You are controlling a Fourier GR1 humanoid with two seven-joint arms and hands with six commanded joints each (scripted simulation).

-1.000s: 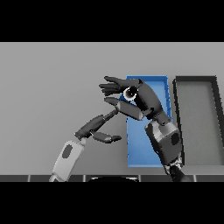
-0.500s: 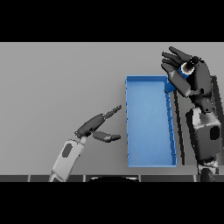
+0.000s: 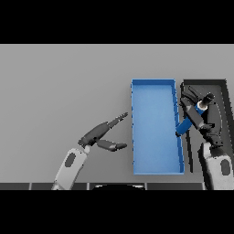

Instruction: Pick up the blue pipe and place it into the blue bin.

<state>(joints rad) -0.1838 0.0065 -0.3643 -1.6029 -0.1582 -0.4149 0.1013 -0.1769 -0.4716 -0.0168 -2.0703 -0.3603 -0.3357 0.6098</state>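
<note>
While the blue pipe [image 3: 185, 125] is already lifted clear of the grey table [image 3: 59, 87], I judge the task roughly half done: the pick is complete, the placing is not. I see the right hand [image 3: 201, 119] with its dark fingers curled round the pipe, holding it near the table's right edge, over the dark bin [image 3: 225, 98] and not over the blue bin [image 3: 155, 83]. The pipe hangs tilted, its upper end sticking out above the fingers and its lower end reaching the blue bin's right wall; whether it touches that wall I cannot tell. What I have left is to carry the pipe leftward over the wall, bring it above the bin floor and let it go. The left hand [image 3: 103, 137] shows just beside the blue bin's left wall, fingers straight and thumb apart, holding nothing. As to form: the pipe reads as a short, smooth, rigid tube of saturated blue, with a lighter ring showing near the fingers at its upper end. The blue bin is a long rectangular tray with thin upright walls and a flat, uniform floor, its long side running away from me; it looks hard and matte. The dark bin beside it, nearly touching, has the same shape in near-black. The table surface is plain, flat and untextured grey.
</note>
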